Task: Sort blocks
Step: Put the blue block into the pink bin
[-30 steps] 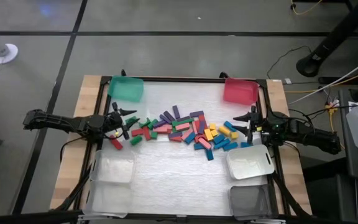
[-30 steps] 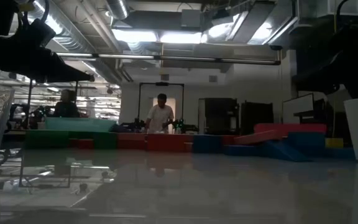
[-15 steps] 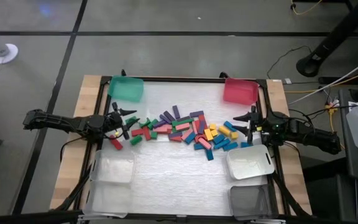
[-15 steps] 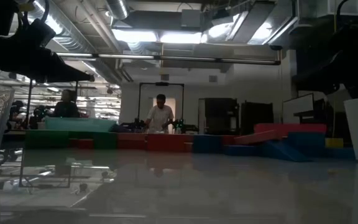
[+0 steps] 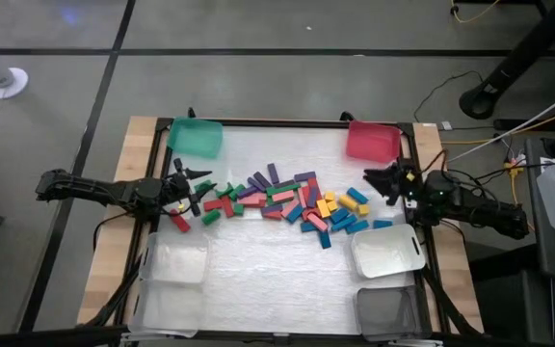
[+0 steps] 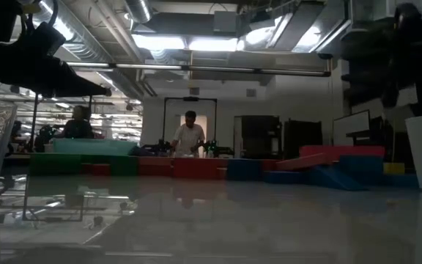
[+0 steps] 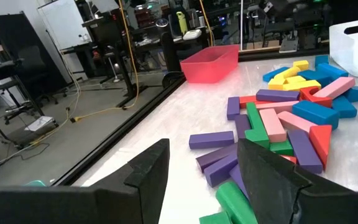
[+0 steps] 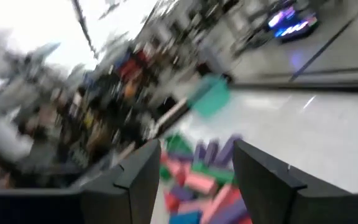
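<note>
The blocks (image 5: 287, 202), small bars in red, pink, green, blue, purple and yellow, lie in a loose heap on the white mat mid-table; the left wrist view shows the blocks (image 7: 284, 118) lying flat, some stacked across others. My left gripper (image 5: 193, 185) hovers open at the heap's left end, fingers level, with nothing between them (image 7: 204, 180). My right gripper (image 5: 379, 181) hovers open at the heap's right end, rolled to one side, its gap (image 8: 197, 180) bare. Neither touches a block.
A green bin (image 5: 197, 137) stands at the far left corner and a red bin (image 5: 373, 141) at the far right. Clear bins (image 5: 173, 262) sit near left, a white bin (image 5: 385, 253) and a grey bin (image 5: 385, 310) near right. People show in the room beyond.
My right gripper has rolled about its own axis, tipped upward and risen a little, shifting slightly toward the far edge; its right wrist view is blurred by the motion. The blocks lie as before.
</note>
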Available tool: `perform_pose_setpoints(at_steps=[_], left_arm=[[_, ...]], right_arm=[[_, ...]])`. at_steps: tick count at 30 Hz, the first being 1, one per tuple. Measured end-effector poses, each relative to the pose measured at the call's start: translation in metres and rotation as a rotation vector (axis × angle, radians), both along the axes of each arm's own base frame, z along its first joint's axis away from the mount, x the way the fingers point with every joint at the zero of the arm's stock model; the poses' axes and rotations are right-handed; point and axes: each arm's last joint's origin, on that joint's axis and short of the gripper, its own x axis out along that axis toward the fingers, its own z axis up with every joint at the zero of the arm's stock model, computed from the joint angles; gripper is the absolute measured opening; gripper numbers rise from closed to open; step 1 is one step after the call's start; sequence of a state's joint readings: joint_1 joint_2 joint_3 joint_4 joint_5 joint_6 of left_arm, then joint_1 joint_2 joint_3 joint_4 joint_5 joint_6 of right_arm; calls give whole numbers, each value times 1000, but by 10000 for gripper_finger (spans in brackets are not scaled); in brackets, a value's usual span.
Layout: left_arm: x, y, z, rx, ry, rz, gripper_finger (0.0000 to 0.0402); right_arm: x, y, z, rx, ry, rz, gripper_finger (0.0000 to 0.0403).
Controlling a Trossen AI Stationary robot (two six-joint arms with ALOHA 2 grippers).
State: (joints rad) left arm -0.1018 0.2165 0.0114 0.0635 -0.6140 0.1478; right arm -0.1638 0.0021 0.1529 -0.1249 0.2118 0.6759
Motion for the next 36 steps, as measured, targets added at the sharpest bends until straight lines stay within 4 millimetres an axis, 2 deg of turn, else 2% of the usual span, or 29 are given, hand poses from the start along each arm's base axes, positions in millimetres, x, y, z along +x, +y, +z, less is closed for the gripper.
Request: perform_pose_setpoints(at_steps=[7,13,19,23,27,30,33,36], left_arm=[[0,0,0,-283,-163,38,178],[0,0,0,-409,-236,55,178],[0,0,0,-500,-288,66,178],[0,0,0,-521,-301,69,178],[0,0,0,-516,-299,69,178],[0,0,1,-512,-302,78,178],[0,0,1,-509,-302,84,178],[0,0,0,-491,-292,83,178]], right_arm=[[-4,-4,17,-7,-185,-147,198],[-6,-5,22,1,-245,-231,198],[-4,-6,25,-75,-182,-242,198],[0,-7,46,-154,-119,-260,198],[13,-9,70,-253,69,-254,198],[29,-11,81,-251,308,-221,198],[47,-14,84,-168,582,-169,198],[62,-15,78,-73,861,-94,198]])
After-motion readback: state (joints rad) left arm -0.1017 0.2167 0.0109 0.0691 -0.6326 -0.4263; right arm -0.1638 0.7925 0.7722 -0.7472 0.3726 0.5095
